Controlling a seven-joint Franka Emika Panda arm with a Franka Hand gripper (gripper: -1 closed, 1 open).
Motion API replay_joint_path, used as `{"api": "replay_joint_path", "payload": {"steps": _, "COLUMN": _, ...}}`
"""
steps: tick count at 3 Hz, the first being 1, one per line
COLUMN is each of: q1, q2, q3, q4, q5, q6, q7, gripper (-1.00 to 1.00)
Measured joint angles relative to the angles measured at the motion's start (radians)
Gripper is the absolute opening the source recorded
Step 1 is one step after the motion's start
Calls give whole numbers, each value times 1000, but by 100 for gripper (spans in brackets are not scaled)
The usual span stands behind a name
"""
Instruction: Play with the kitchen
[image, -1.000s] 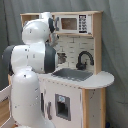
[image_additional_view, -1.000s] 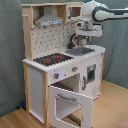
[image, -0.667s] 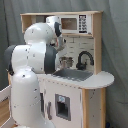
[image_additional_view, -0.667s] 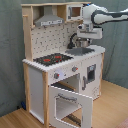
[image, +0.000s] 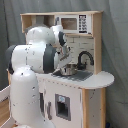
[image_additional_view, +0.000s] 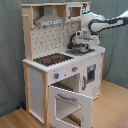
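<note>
A: Kitchen (image_additional_view: 60, 70) fills most of what we see in the second exterior view, standing on the wooden floor (image_additional_view: 107, 107) in front of a grey-green curtain (image_additional_view: 10, 50).

B: Starting at nine o'clock in the second exterior view, we find the pegboard back (image_additional_view: 47, 37) with the grey hood (image_additional_view: 49, 21) above it at about eleven. Below sits the stove (image_additional_view: 52, 59) with its red rings.

A: And at six o'clock the oven door (image_additional_view: 70, 105) hangs open, swung out sideways, its window showing.

B: Moving right, we reach the sink (image_additional_view: 80, 50) and the black faucet (image_additional_view: 78, 35) curving over it, at roughly two o'clock from the stove.

A: The white arm (image_additional_view: 107, 22) comes in from the second exterior view's right edge and bends down over the sink. The claw (image_additional_view: 81, 41) is just above the basin, close beside the faucet.

B: Can we say how wide it stands, or whether it grips anything?

A: It grips a silver pot over the basin, but how wide it stands we cannot tell; the tips are lost against the faucet and the basin.

B: In the first exterior view the arm's bulky white body (image: 30, 65) covers the left half, and the kitchen stands behind it. The faucet (image: 85, 57) sits at three o'clock, the microwave panel (image: 75, 23) at one.
</note>
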Motion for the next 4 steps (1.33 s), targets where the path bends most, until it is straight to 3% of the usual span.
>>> {"api": "replay_joint_path", "payload": {"steps": 1, "q1": 0, "q2": -61, "q3": -29, "q4": 0, "q5": 1, "q6": 71, "q7": -24, "gripper": -100}}
{"api": "replay_joint_path", "payload": {"steps": 2, "q1": 0, "q2": -93, "q3": -34, "q4": -3, "q5": 10, "q6": 77, "q7": -28, "gripper": -100}}
{"api": "replay_joint_path", "payload": {"steps": 3, "q1": 0, "q2": -93, "q3": -33, "q4": -3, "q5": 10, "q6": 77, "q7": -28, "gripper": 100}}
{"api": "replay_joint_path", "payload": {"steps": 4, "q1": 3, "q2": -21, "q3": 57, "q4": 8, "q5": 11, "q6": 106, "q7": -19, "gripper": 100}}
